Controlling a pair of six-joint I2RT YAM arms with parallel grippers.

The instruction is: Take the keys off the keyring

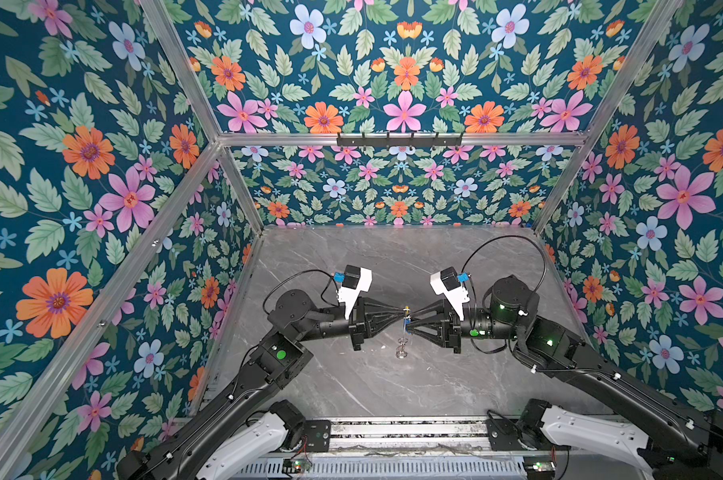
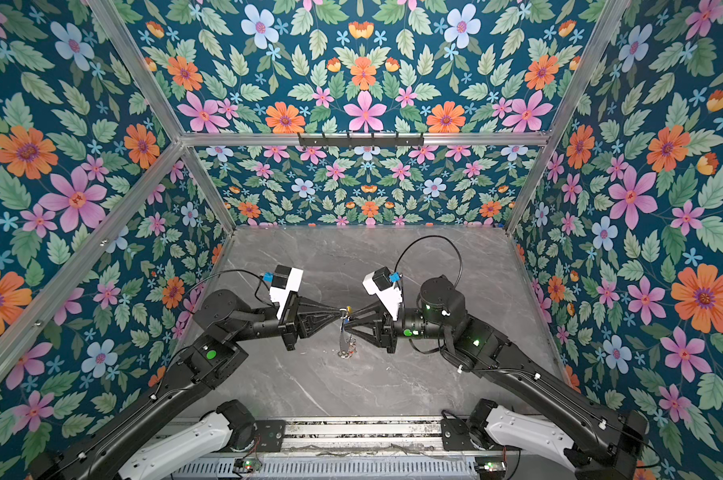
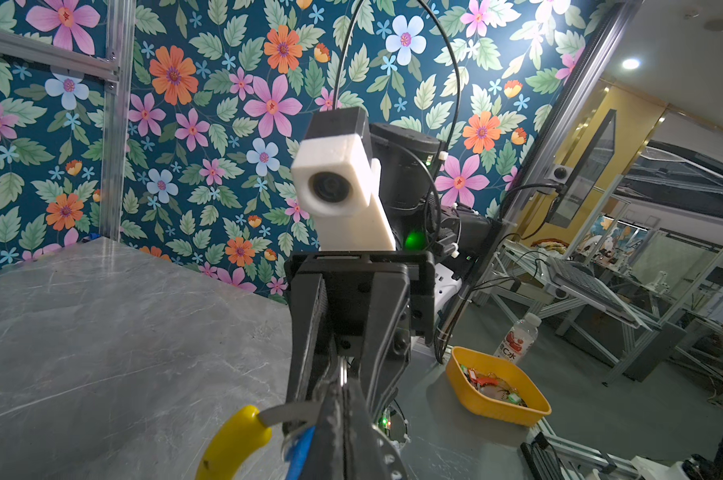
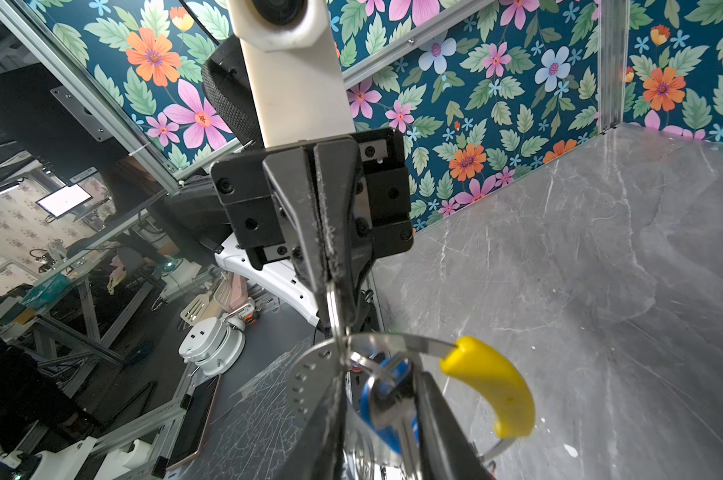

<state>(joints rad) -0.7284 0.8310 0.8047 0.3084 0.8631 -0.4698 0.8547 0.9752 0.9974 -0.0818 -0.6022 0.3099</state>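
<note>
Counter (image 1: 351, 257): grey marble slab, its near edge running along the metal rail between the arm bases. Left arm (image 1: 243, 374) and right arm (image 1: 580, 365): black, reaching inward, meeting tip to tip above the counter's middle in both top views. Left claw (image 4: 330, 286): closed, pinching a small split ring (image 4: 332, 309) at the very tip of its fingers. Right claw (image 4: 382, 436): fingers stand either side of the key with the blue tag (image 4: 391, 409); whether they actually clamp it cannot be told. Keyring (image 4: 397, 341): thin grey band held up off the counter between the two claws. It shows only edge-on as a short upright sliver in the top views (image 1: 406, 319), and its lower sweep is cut off in both wrist views. Yellow arc (image 4: 492, 386): on the band, just beside the right claw and clear of both claws' fingers. Split ring: threaded on the grey band, linking it to the left claw. Hanging cluster (image 2: 345, 349): small silvery pieces dangling below the claws, too small to tell apart.
</note>
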